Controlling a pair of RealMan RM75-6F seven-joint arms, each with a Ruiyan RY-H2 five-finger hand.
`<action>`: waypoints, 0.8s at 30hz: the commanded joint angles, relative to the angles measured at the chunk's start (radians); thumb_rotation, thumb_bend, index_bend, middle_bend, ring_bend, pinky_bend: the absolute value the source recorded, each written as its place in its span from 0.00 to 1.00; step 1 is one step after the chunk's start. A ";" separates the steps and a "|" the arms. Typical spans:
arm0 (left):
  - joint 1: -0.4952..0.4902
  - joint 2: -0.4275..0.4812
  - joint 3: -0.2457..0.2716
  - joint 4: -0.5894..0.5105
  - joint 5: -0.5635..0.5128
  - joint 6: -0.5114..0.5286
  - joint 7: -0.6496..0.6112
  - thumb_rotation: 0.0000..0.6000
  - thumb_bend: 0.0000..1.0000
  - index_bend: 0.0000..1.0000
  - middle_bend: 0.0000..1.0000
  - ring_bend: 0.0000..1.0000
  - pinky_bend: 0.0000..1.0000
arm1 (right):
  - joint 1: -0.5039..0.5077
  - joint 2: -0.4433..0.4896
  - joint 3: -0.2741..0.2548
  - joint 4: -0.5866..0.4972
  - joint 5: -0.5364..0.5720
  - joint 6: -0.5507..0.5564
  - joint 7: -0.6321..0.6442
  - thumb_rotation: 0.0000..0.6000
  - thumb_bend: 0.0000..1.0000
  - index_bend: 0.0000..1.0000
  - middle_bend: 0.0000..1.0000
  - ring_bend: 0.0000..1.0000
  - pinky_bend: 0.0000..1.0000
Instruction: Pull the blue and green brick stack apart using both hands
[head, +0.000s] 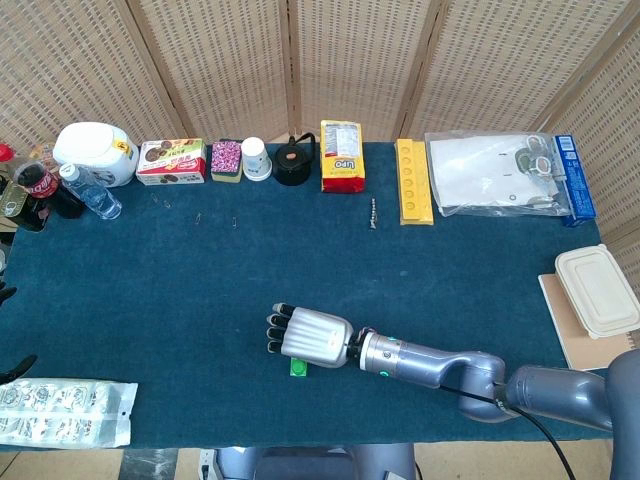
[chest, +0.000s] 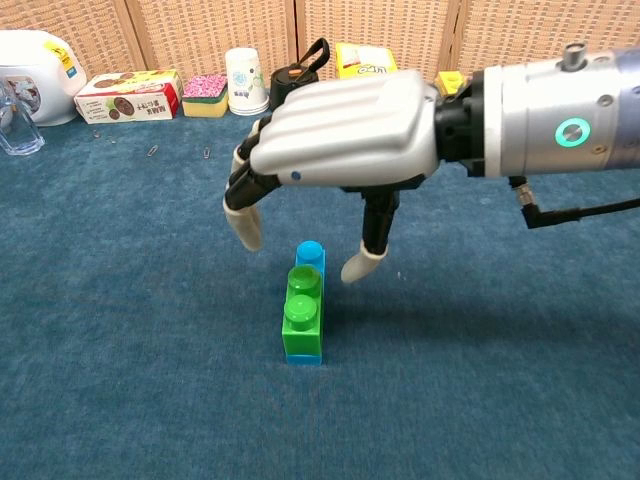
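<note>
Brick stack (chest: 303, 316): green on blue, lying on blue cloth (chest: 120, 330), directly below right hand (chest: 335, 135); blue stud end sits btwn thumb tip and fingertips (chest: 245, 228), not touched. Right hand: palm down, fingers spread wide, holding nothing. Left hand (head: 8, 330): only dark tips at frame edge, well apart; finger state can't tell.

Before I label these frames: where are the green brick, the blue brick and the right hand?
green brick (chest: 302, 312), chest view, on its top studs
blue brick (chest: 310, 252), chest view, on its exposed far stud
right hand (chest: 335, 130), chest view, on its back
</note>
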 joint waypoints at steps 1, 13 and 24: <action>0.002 0.001 0.002 0.001 0.002 0.003 -0.002 0.87 0.22 0.16 0.14 0.03 0.20 | 0.021 -0.017 -0.006 0.010 0.010 -0.019 -0.025 1.00 0.00 0.35 0.33 0.21 0.16; 0.012 -0.008 0.004 0.018 0.001 0.018 0.000 0.87 0.22 0.16 0.14 0.03 0.20 | 0.060 -0.046 -0.034 0.027 0.046 -0.038 -0.065 1.00 0.00 0.36 0.32 0.20 0.14; 0.020 -0.013 0.005 0.030 0.003 0.032 -0.007 0.87 0.22 0.16 0.14 0.03 0.20 | 0.085 -0.081 -0.053 0.045 0.074 -0.053 -0.095 1.00 0.00 0.36 0.32 0.20 0.13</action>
